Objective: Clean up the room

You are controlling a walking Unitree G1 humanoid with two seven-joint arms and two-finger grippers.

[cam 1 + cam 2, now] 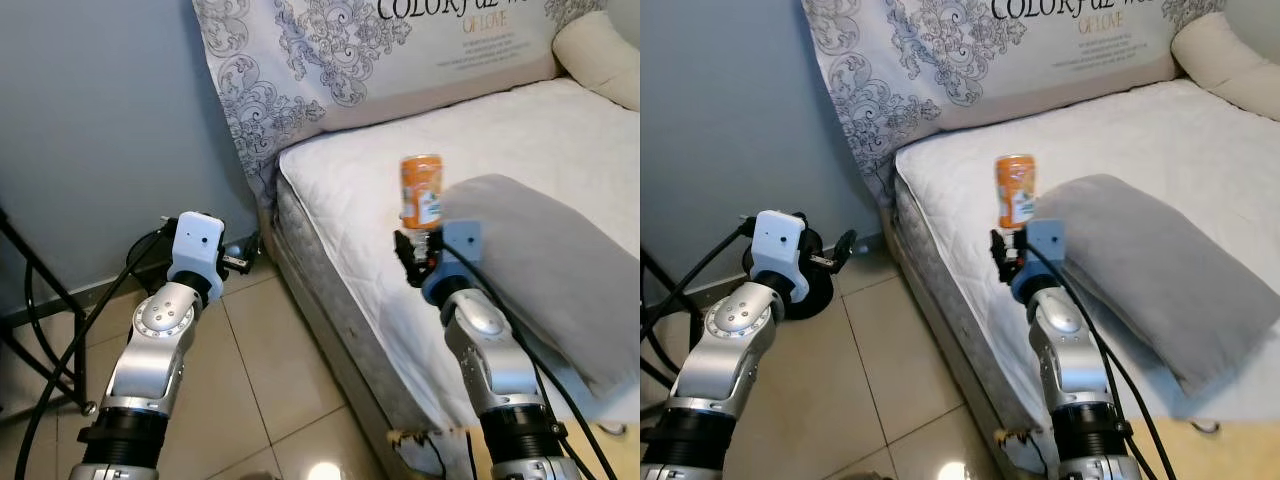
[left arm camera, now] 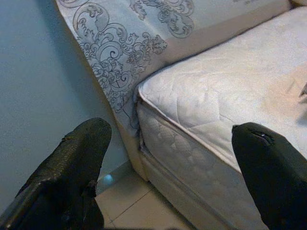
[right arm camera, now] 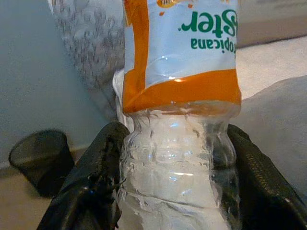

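The right gripper [image 1: 414, 258] is holding a clear plastic bottle [image 1: 421, 192] with an orange and white label, its two black fingers [image 3: 86, 187] clamping the bare ribbed part of the bottle from either side. The bottle is standing roughly upright in the gripper, raised above the near edge of the white mattress [image 1: 350, 190] (the label print is reading upside down in the right wrist view). A grey pillow [image 1: 545, 260] is lying on the mattress just beside the bottle, on the robot's right. A patterned headboard cover bearing printed lettering is at the head of the bed, against the blue-grey wall [image 1: 100, 120].

The left gripper [image 1: 845, 245] is hanging over the tiled floor [image 1: 260, 380] near the corner of the bed, its fingers [image 2: 72, 163] standing well apart and gripping nothing. A black mesh wastebasket [image 3: 41, 160] is standing on the floor by the wall, apart from the bed; the left arm is covering part of it in the right eye view.
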